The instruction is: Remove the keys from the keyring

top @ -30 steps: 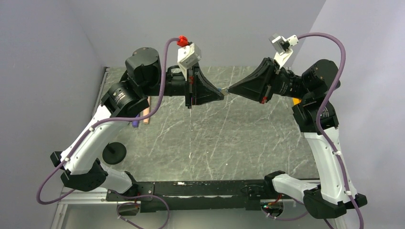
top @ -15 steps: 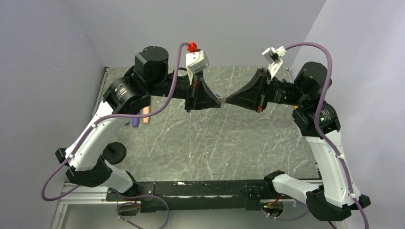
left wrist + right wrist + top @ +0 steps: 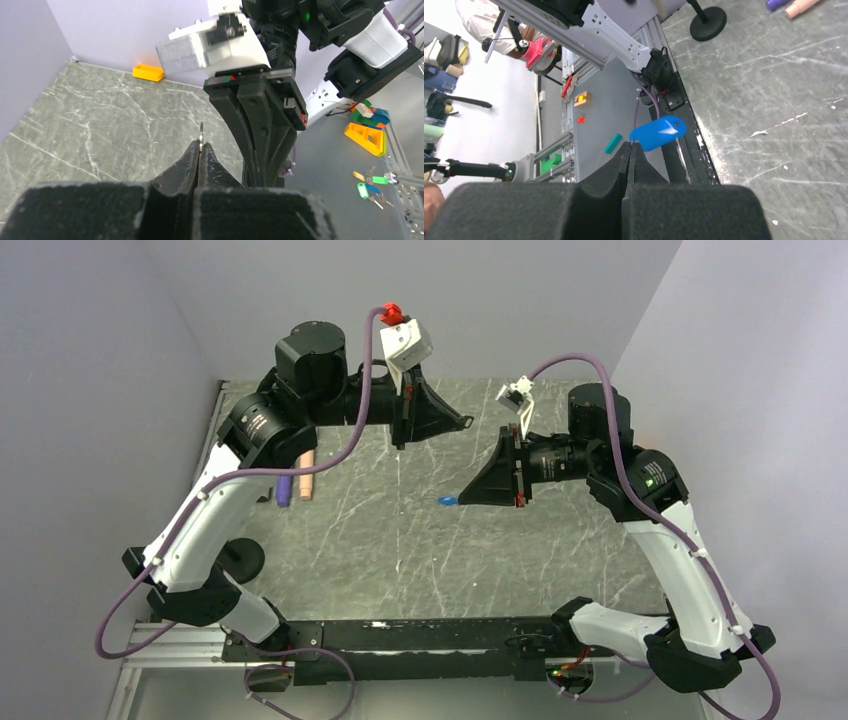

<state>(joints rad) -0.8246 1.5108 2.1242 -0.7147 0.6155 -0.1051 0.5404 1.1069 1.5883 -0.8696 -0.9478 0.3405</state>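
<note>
Nearest, the black base rail [image 3: 400, 635] runs along the near edge of the grey marble table [image 3: 420, 560], well short of the blue-headed key [image 3: 447, 501]. A black round stand [image 3: 240, 560] is also nearer than the key and well to its left, with the left arm's white link overlapping its edge.

The key is over the middle of the table at the tip of the right gripper [image 3: 463, 497], which reaches it from the right. In the right wrist view the fingers [image 3: 614, 165] press together with no gap and pinch the edge of the blue head. The rest of the head sticks out past the fingertips, and the key's metal part is too small to make out.

Left of the key and slightly farther, a purple cylinder [image 3: 284, 490] and a peach cylinder [image 3: 307, 478] lie side by side. The left arm and its cable cover their far ends.

Beyond the key and well apart from it, the left gripper [image 3: 466, 424] points right. Its fingers are clamped tight on a thin silvery metal piece [image 3: 201, 134], seen edge-on; I cannot tell whether it is a ring or a blade. In the left wrist view the right gripper's black body fills the space just past that piece and hides the key.

Farthest from the key, an orange block [image 3: 147, 73] lies against the right wall. In the top view the right arm covers it. Off the table, past the right arm, some loose tagged keys [image 3: 370, 184] lie on a grey bench.
</note>
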